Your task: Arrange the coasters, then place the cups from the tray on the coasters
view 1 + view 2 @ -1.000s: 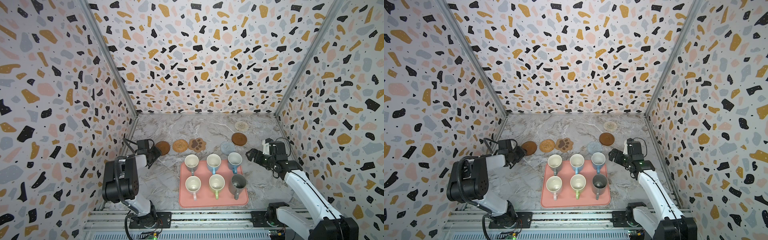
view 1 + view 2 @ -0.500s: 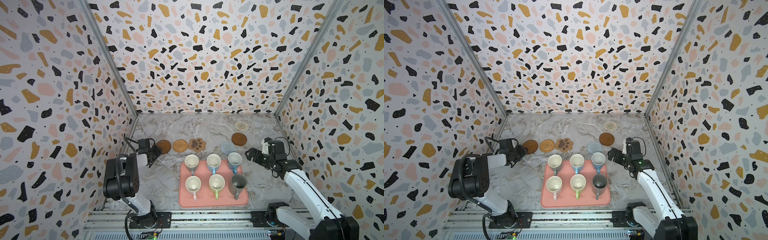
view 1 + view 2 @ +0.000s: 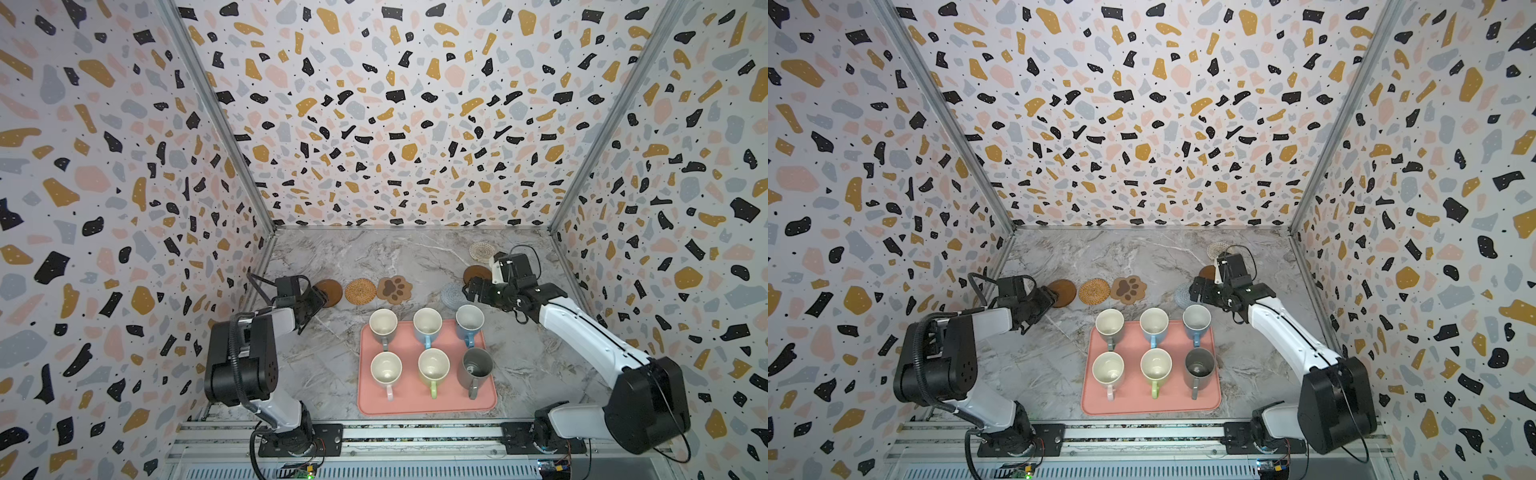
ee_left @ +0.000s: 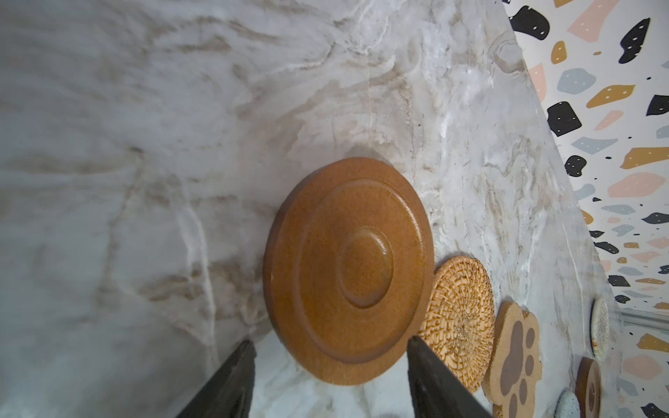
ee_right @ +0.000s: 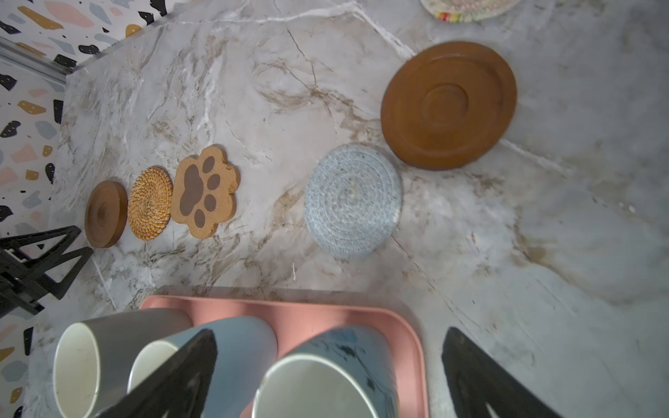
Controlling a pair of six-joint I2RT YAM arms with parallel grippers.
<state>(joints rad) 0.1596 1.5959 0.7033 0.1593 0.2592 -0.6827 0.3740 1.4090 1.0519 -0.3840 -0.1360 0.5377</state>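
Note:
A glossy brown disc coaster [image 4: 349,267] lies flat at the left end of a row with the rattan round [image 3: 360,291] and the paw-print coaster [image 3: 394,288]. My left gripper [image 4: 330,342] is open, and the disc's near edge sits between its fingers without touching them. The grey-blue coaster [image 5: 353,201], a second brown disc [image 5: 449,105] and the cream woven round [image 3: 482,250] lie further right. Several cups stand on the pink tray [image 3: 428,399]. My right gripper [image 5: 331,332] hangs open and empty over the back right light blue cup [image 5: 325,376].
The patterned side walls close in beside each arm, and the left gripper [image 3: 316,303] works near the left wall. Bare marble lies between the coaster row and the back wall, and on both sides of the tray.
My left gripper has opened and let go of the brown disc, which now rests by the rattan round. My right gripper has moved left and back toward the grey-blue coaster.

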